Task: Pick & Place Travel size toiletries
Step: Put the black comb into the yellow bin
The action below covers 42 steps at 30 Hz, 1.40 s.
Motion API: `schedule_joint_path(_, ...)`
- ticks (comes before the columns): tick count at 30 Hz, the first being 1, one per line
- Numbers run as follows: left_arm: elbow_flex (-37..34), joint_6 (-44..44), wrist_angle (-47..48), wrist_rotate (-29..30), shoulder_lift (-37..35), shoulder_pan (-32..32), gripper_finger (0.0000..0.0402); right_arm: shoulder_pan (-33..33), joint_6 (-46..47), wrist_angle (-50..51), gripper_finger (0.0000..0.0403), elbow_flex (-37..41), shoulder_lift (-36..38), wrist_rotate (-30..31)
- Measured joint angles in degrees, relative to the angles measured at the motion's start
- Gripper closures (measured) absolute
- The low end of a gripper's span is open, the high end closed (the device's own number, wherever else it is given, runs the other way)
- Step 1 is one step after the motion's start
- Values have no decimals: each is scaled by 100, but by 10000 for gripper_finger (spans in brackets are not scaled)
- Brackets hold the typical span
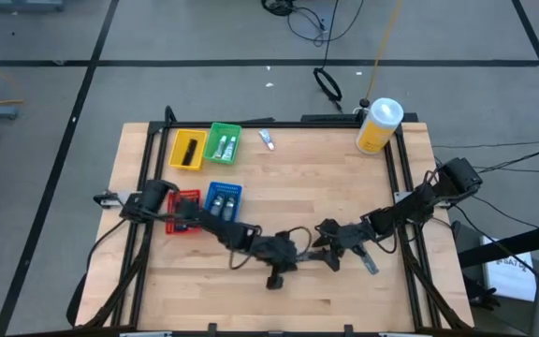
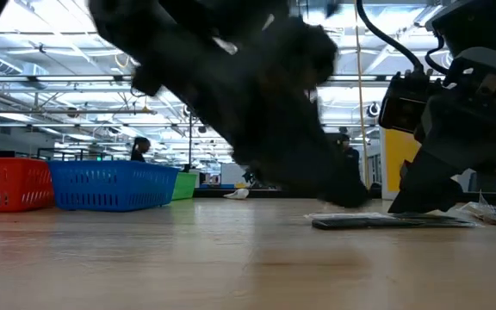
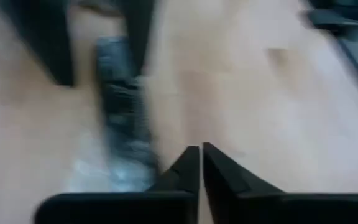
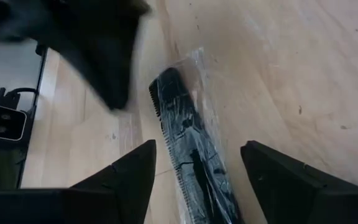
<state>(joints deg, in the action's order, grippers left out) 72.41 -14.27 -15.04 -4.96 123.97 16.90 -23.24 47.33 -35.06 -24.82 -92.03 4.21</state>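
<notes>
A black comb in a clear wrap point(image 4: 182, 124) lies flat on the wooden table point(image 1: 344, 178) near the front middle; it also shows in the low view point(image 2: 394, 222). My right gripper point(image 4: 199, 146) hangs open over it, one finger on either side and neither touching. My left gripper point(image 3: 201, 150) is shut with nothing between its tips, low over the wood beside the comb's wrap point(image 3: 120, 118). More toiletries lie farther back: a white tube point(image 1: 267, 139) on the table and others inside the small trays. My left gripper's shut tips stand close to the edge of the comb's wrap point(image 3: 142, 168), slanting down from the table's left. The picture is blurred there, and I cannot tell whether they touch the wrap or the table.
Yellow point(image 1: 187, 150), green point(image 1: 225, 143), blue point(image 1: 221, 199) and red point(image 1: 183, 211) trays stand at the left. A yellow container with a white lid point(image 1: 379, 124) stands at the far right corner. The two arms meet closely at the front middle point(image 1: 312, 248).
</notes>
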Motion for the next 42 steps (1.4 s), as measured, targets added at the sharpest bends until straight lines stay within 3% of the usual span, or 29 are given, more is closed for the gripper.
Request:
schedule_joint_path(8, 671, -457, 470, -89, 680, -320, 393, 15, 118, -1, 182, 2, -2, -271)
schedule_joint_path(17, 679, -855, 332, -81, 945, -530, 397, 13, 185, 169, 202, -4, 0, -601)
schedule_joint_path(22, 671, -991, 283, 219, 953, -543, 393, 7, 25, 300, 224, -4, -2, -576)
schedule_joint_path(26, 657, -994, 150, 287, 963, -550, 398, 2, -109, 519, 266, -4, -4, -409)
schedule_joint_path(31, 656, -796, 306, 65, 820, -575, 385, -10, -285, 839, 367, -3, -7, -252)
schedule_joint_path(33, 641, -524, 591, -279, 642, -592, 378, -9, -336, 836, 391, 2, -1, -243)
schedule_joint_path(37, 617, -245, 1653, -507, 142, -544, 370, -13, -499, 872, 393, 2, 160, -116)
schedule_joint_path(40, 591, -93, 2650, -383, -312, -467, 369, -33, -813, 879, 397, 22, 394, 361)
schedule_joint_path(42, 598, 30, 3110, 41, -606, -376, 369, -24, -1140, 703, 396, 37, 532, 970)
